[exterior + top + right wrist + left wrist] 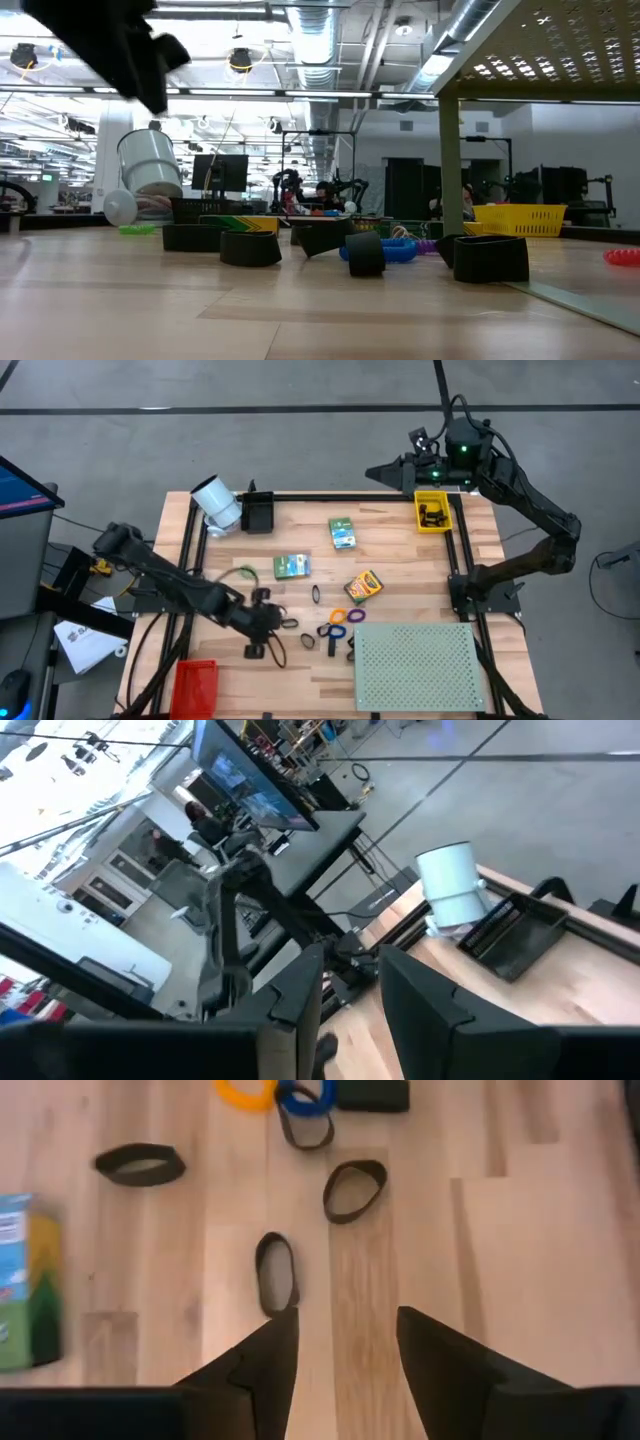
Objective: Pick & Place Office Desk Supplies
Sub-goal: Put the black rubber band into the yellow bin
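Table count: two green boxes (292,566) (343,532), one crayon box (363,586), one yellow bin (432,512), one red bin (195,686), one black tray (258,512). Coloured rings and black bands (277,1271) lie clustered mid-table beside the perforated board (418,665).

The left gripper (340,1345) hovers low over the wood, fingers spread, empty, one band just ahead. The right gripper (350,985) hangs beyond the far edge by the yellow bin, fingers parted, nothing between them.

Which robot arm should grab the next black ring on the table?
Probably the left. Its left gripper hangs open right over a black ring on the wooden table. The right gripper is far off, beyond the table's back edge near the yellow bin.
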`<action>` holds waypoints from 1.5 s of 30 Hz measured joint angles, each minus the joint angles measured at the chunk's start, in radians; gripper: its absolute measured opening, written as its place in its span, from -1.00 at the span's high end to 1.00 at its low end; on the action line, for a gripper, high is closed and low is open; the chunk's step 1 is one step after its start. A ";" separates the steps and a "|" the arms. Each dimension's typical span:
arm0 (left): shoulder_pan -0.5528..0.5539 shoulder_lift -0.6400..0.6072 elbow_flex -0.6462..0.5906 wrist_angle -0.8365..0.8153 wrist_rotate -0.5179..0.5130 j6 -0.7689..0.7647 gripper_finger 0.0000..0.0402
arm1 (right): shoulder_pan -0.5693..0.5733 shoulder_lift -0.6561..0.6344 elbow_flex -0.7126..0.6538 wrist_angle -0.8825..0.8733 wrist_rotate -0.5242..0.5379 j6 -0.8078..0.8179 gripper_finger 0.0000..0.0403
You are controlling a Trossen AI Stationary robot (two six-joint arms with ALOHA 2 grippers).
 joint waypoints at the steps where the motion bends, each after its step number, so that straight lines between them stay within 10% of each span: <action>1: 0.005 0.036 0.000 0.021 0.000 0.007 0.14 | 0.003 0.000 0.000 0.000 0.003 -0.005 0.51; 17: 0.140 0.250 -0.033 0.230 0.010 0.076 -0.19 | 0.005 0.002 0.000 0.010 0.001 -0.005 0.51; 29: 0.223 0.251 -0.143 0.355 0.140 0.075 0.16 | 0.005 -0.006 0.000 0.006 -0.022 0.004 0.51; 37: 0.231 0.248 -0.148 0.360 0.142 0.049 0.92 | 0.028 -0.007 0.000 -0.048 -0.026 -0.059 0.51; 45: 0.344 0.105 -0.121 0.467 0.257 0.033 0.98 | 0.114 -0.004 0.000 -0.279 0.113 -0.217 0.51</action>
